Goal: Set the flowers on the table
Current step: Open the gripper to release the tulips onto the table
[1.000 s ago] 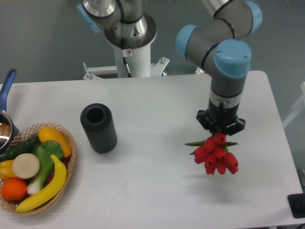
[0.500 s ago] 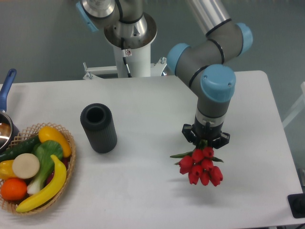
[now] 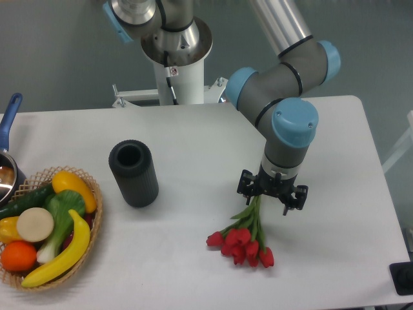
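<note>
My fingers stand spread above the flowers, whose stems run toward the tabletop's front edge.

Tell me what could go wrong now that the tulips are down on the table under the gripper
1. The gripper looks open, but its fingers sit right beside the green stems of the flowers. Lifting off at an angle could catch the stems and drag the bunch across the table.
2. The blooms fan out loosely toward the front edge, so a nudge might scatter or roll them closer to it.
3. A leftward retreat could clip the upright black vase.
</note>
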Robot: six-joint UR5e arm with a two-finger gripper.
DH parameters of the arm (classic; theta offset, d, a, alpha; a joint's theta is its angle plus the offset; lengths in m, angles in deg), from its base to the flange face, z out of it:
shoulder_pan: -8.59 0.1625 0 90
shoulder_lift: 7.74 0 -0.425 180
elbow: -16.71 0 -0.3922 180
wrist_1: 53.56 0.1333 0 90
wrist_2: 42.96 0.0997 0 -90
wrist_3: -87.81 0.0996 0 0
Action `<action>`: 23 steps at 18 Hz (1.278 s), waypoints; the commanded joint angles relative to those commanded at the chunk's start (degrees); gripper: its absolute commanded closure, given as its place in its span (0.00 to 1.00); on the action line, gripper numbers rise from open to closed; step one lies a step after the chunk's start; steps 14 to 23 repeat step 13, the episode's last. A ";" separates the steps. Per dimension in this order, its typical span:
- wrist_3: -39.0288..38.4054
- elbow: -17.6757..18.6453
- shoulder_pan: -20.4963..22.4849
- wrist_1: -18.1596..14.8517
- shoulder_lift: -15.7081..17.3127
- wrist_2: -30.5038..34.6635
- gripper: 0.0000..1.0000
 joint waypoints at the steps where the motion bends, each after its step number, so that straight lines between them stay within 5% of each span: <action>1: 0.17 0.44 0.44 0.09 0.17 0.62 0.00; 9: 8.52 1.50 7.11 5.97 0.26 1.59 0.00; 23: 8.35 2.11 7.12 6.16 0.26 1.94 0.00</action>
